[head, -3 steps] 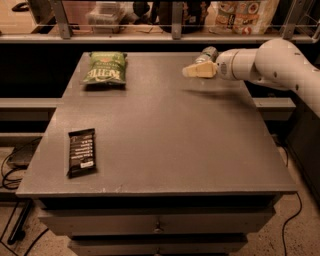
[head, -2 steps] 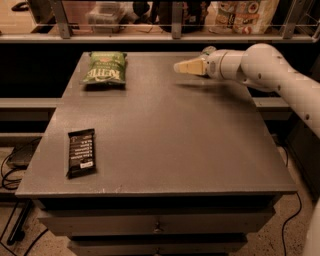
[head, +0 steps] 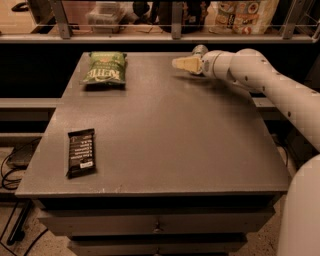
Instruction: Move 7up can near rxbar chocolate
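Observation:
The rxbar chocolate [head: 81,152] is a flat black wrapped bar with white lettering, lying near the table's front left corner. A small silvery metal top [head: 199,49] shows just behind my wrist at the far edge of the table. It looks like the 7up can, and the arm hides most of it. My gripper [head: 183,63] is low over the table's far edge, right of centre, and points left. I cannot tell whether it touches the can. The can and the bar are far apart, at opposite corners.
A green crinkled chip bag [head: 105,68] lies at the table's far left. The grey table [head: 170,150] has drawers below its front edge. A shelf with a rail and packages [head: 240,15] runs behind it. My white arm [head: 280,90] reaches in from the right.
My gripper has moved a little to the left and away along the table's far edge. The silvery top has shifted left with it. The bar and the chip bag have not moved.

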`<state>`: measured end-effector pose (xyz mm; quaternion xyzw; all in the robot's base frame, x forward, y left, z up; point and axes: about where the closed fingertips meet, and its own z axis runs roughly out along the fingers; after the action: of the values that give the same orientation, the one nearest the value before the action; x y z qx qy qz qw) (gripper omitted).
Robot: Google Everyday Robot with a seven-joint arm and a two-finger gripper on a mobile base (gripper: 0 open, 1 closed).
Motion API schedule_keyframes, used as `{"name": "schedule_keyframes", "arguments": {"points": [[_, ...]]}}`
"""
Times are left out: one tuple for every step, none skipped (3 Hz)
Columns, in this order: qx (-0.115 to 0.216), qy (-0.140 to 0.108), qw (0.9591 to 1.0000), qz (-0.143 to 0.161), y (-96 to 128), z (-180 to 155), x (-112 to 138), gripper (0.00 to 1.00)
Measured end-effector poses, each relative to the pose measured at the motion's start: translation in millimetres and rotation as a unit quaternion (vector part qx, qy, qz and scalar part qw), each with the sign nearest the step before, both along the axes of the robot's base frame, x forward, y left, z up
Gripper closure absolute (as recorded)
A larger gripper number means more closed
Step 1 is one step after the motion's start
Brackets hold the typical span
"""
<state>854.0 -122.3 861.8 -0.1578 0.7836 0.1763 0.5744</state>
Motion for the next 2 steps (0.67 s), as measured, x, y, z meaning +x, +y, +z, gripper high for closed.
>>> {"name": "schedule_keyframes", "arguments": {"points": [[-0.021,-0.01,0.9996,-0.017,-8.9,5.2,5.5,0.18],[-0.037,-0.017,0.9989,-0.022,-13.1,10.7,5.9,0.41]]}}
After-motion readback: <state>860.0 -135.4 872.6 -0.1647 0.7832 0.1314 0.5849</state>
